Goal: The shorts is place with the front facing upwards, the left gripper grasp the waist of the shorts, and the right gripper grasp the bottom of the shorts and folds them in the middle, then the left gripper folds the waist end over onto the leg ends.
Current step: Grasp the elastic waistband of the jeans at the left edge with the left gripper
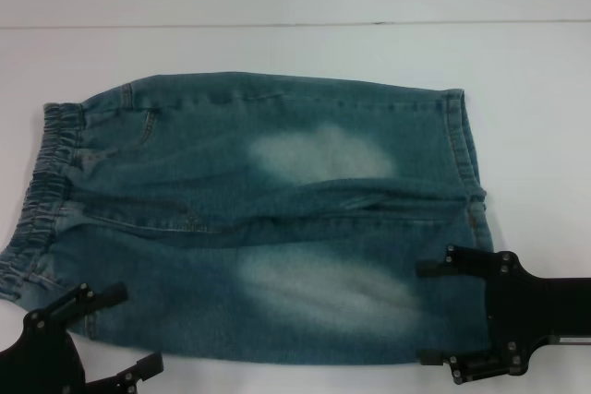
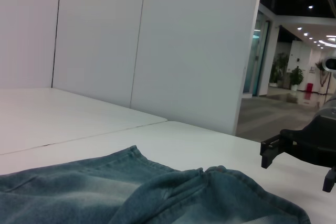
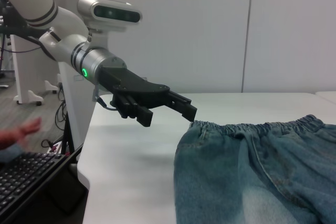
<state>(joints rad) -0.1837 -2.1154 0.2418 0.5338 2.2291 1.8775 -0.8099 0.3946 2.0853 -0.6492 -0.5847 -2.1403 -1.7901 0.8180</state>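
Observation:
Blue denim shorts (image 1: pixel 277 219) lie flat, front up, with the elastic waist (image 1: pixel 46 182) to the left and the leg ends (image 1: pixel 462 154) to the right. My left gripper (image 1: pixel 129 331) is open at the near waist corner, one finger over the denim and the other just off its near edge. The right wrist view shows that left gripper (image 3: pixel 157 100) hovering by the waistband (image 3: pixel 252 128). My right gripper (image 1: pixel 427 311) is open, its fingers spread across the near leg's hem. In the left wrist view the right gripper (image 2: pixel 294 145) sits beyond the leg ends (image 2: pixel 210 182).
The shorts rest on a white table (image 1: pixel 295 62) with a seam line near its back edge. White partition walls stand behind it. Off the table's near edge are a keyboard (image 3: pixel 26 174) and a person's hand (image 3: pixel 18 132).

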